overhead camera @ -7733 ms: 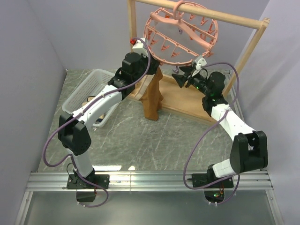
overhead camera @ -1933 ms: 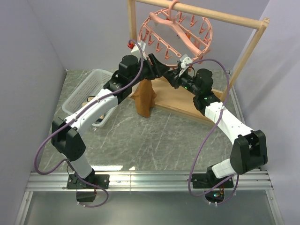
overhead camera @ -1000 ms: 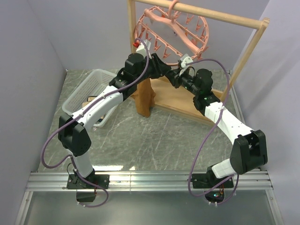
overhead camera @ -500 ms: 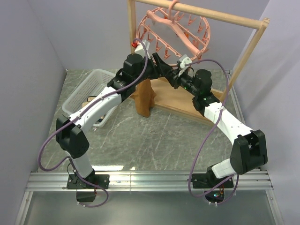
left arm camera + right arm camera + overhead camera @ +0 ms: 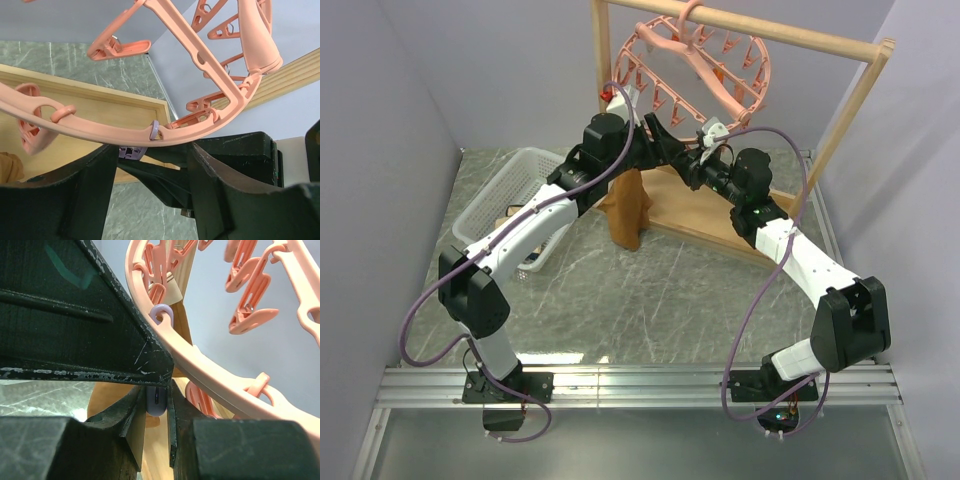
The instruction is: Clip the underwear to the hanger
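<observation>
Finding one: my left gripper (image 5: 150, 159) stands with its jaws apart and nothing between them. In the left wrist view the lower rim of the hanger (image 5: 704, 68) crosses just above its two fingers (image 5: 65, 195).

Finding two: my right gripper (image 5: 156, 412) has its jaws drawn close on a lilac clip (image 5: 156, 401) that hangs under the hanger's ring. The clip sits in the narrow gap between the two fingers, touching both as far as I can tell. A lilac loop (image 5: 161, 314) sits on the ring just above it. Both grippers meet at the near lower edge of the ring, one left finger lying just over the right pair.

Finding three: the hanger is salmon pink and tilted, its hook over the top bar of the wooden rack (image 5: 800, 38). The underwear (image 5: 628, 208) hangs as a long brown fold below my left gripper, in front of the rack's base board. Its upper end is hidden behind my left wrist, so I cannot tell whether a clip holds it. A white basket (image 5: 505, 195) stands on the table (image 5: 650, 300) to the left, apart from the cloth
</observation>
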Available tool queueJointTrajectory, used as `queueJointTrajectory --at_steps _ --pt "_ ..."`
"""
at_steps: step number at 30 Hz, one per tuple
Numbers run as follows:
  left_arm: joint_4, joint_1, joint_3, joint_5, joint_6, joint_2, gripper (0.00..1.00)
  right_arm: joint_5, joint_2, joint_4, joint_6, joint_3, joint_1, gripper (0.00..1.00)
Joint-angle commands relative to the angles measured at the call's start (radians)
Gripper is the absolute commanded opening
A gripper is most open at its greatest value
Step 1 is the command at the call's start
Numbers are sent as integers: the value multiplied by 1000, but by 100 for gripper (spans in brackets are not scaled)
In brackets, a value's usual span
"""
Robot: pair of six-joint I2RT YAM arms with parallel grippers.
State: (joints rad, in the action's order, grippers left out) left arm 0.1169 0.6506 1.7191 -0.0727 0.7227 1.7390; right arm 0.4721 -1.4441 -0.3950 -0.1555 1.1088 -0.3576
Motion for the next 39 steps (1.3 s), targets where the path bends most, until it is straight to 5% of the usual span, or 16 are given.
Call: queueJointTrajectory --at_steps 1,13,39 --pt "104 -25 26 70 -25 -13 63 17 37 -19 -19 -1 -9 0" --pt "110 -25 17 70 -17 -22 63 8 44 -24 -23 -12 -12 0" --pt "-149 -34 24 42 112 37 59 59 50 -44 -3 -38 -18 0"
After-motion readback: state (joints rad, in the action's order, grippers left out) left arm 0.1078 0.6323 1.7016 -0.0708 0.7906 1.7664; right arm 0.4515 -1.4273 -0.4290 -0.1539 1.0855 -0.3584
